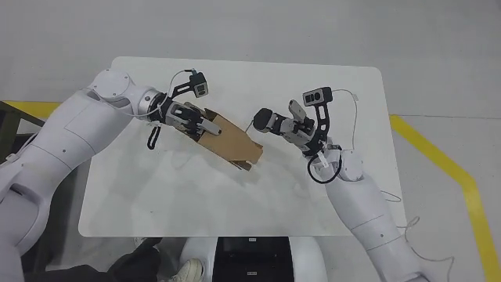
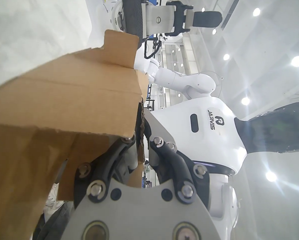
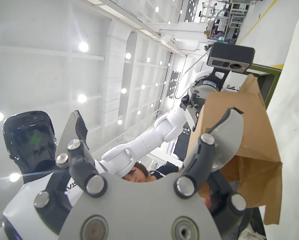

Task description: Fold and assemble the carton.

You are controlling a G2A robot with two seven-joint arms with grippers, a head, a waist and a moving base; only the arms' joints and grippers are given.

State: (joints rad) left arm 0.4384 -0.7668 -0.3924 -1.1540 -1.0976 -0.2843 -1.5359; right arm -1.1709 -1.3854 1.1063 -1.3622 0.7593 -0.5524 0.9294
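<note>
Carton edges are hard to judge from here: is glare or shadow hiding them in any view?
Top view: even light, carton plain against the white table. Left wrist view: ceiling lamps flare in streaks, beside the carton. Right wrist view: lamps glare away from it.

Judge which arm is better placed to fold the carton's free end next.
Right, probably. The left gripper is shut on one end of the carton, so it is occupied steadying it. The right gripper is open beside the carton's other end and looks free to press a flap there.
</note>
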